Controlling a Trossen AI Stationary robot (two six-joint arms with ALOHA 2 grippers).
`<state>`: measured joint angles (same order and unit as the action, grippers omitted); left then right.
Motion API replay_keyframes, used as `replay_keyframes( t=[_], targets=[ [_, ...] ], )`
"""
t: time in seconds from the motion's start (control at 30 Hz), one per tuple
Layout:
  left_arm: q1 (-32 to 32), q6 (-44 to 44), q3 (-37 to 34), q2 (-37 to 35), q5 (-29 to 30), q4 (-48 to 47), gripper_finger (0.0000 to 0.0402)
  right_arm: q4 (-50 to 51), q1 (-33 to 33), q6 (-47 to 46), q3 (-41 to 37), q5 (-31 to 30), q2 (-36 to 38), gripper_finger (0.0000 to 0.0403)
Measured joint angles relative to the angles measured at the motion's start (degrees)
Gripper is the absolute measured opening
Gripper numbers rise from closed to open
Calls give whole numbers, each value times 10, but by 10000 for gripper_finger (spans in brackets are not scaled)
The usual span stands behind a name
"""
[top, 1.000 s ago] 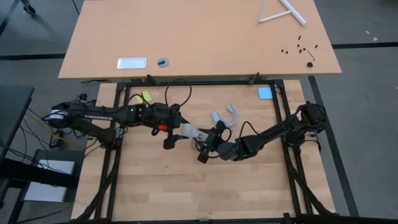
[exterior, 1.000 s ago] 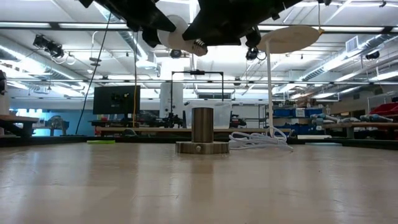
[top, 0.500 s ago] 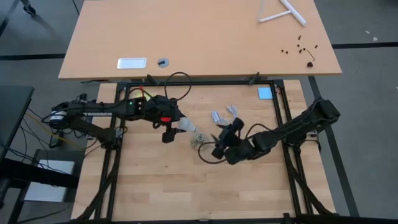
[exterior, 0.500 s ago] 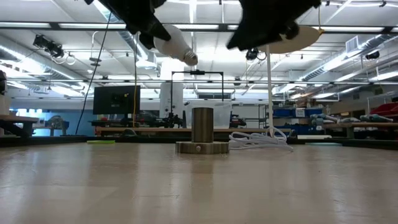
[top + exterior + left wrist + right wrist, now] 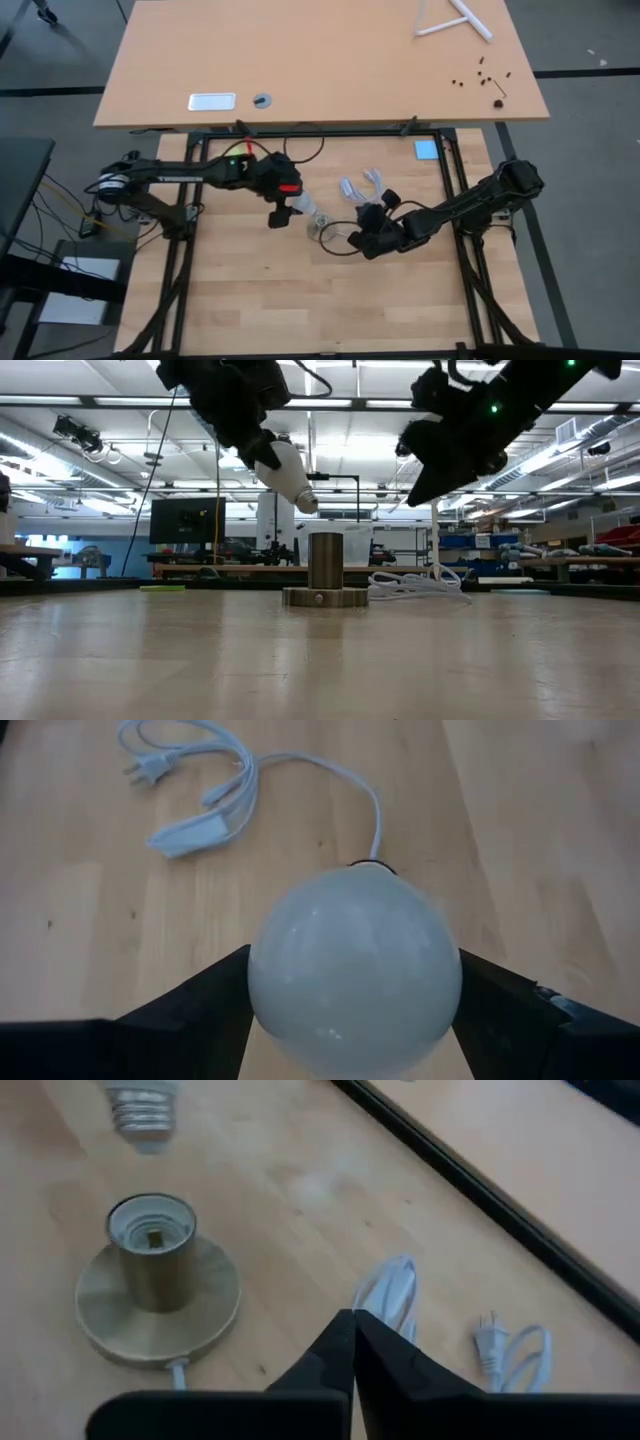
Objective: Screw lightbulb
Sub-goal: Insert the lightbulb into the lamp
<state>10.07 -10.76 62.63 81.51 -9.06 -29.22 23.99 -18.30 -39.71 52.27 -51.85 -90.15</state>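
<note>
Fingers (image 5: 190, 1010) of the left gripper (image 5: 232, 405) are spread wide around the glass of the lightbulb (image 5: 283, 472) and pinch it on both sides; in the left wrist view the frosted globe fills the gap between them. Fingers of the right gripper (image 5: 353, 1342) are pressed together with nothing between them.

Position of the bulb: in the air, tilted, metal screw end pointing down and toward the socket (image 5: 325, 572). In the low view the thread tip sits just above and slightly to one side of the brass cup's rim, not touching it. The right wrist view agrees: the screw end (image 5: 145, 1110) hangs near the open mouth of the socket (image 5: 155, 1275), offset from its centre.

Socket stands upright on its round base on the bench (image 5: 260, 300), mouth empty, contact visible inside. White cord (image 5: 395, 1295) with plug lies coiled behind it.

Right arm waits near the socket, raised above the bench on the cord side, holding nothing.

Progress, as I judge it: pickup done, bulb carried to the socket. Not yet done: straightening the bulb to upright, centring the thread over the cup, lowering it in, turning it home. Roughly halfway; no threading begun.

Risk noted: tilt could cross-thread or nudge the unheld base.
</note>
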Motion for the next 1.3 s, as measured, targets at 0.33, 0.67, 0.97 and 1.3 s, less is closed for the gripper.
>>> replay_keyframes(
  t=[0.33, 0.67, 0.97, 1.3],
  targets=[
    [-1, -77, 170, 108, 3, -151, 289, -9, -6, 7, -7, 23, 27, 8],
    [-28, -117, 289, 206, 45, -249, 289, 75, -1, 19, -7, -1, 172, 5],
    [-54, -122, 354, 269, 65, -299, 289, 69, 4, 35, -45, -11, 185, 8],
    [-61, -133, 356, 282, 112, -310, 289, 56, 13, 39, -51, -6, 188, 8]
  ],
)
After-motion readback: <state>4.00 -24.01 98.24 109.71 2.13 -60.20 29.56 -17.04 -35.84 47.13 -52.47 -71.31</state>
